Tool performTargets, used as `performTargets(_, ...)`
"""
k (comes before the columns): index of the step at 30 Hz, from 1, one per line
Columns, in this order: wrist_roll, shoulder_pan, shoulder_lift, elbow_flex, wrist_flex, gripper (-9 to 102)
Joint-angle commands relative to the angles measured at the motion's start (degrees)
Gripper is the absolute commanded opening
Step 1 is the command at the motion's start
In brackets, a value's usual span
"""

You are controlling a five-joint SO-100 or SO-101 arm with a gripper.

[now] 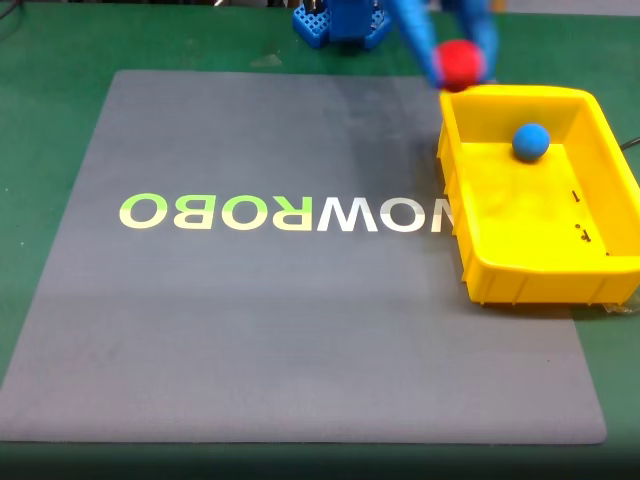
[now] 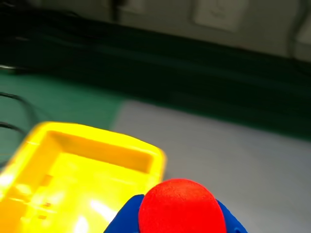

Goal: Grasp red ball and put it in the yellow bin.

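Note:
The red ball [image 1: 460, 63] hangs in the air just above the far left corner of the yellow bin [image 1: 590, 265], held between the blue fingers of my gripper [image 1: 461, 62], which is shut on it. In the wrist view the red ball [image 2: 179, 206] fills the bottom centre with blue fingers [image 2: 122, 221] on either side, and the yellow bin [image 2: 29, 160] lies lower left. A blue ball [image 1: 531, 141] rests inside the bin near its far wall.
The bin sits on the right edge of a grey mat [image 1: 250, 330] printed with "NOWROBO" lettering, laid on a green table [image 1: 50, 90]. The arm's blue base [image 1: 340, 25] stands at the far edge.

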State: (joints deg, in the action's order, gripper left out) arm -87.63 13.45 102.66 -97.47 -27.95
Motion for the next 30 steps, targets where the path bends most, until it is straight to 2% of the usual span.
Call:
performTargets(1,0.97,4.39,-0.70,3.96,3.16,0)
performTargets(10,1.93,13.62,-4.48,3.96,7.47,0)
performTargets(19,2.02,13.97,-5.10,3.96,8.79,1)
performTargets(20,2.11,13.71,-5.10,3.96,8.96,2)
performTargets(23,3.52,12.83,-5.01,3.96,9.58,21)
performTargets(30,4.04,10.11,-4.83,4.57,8.70,30)
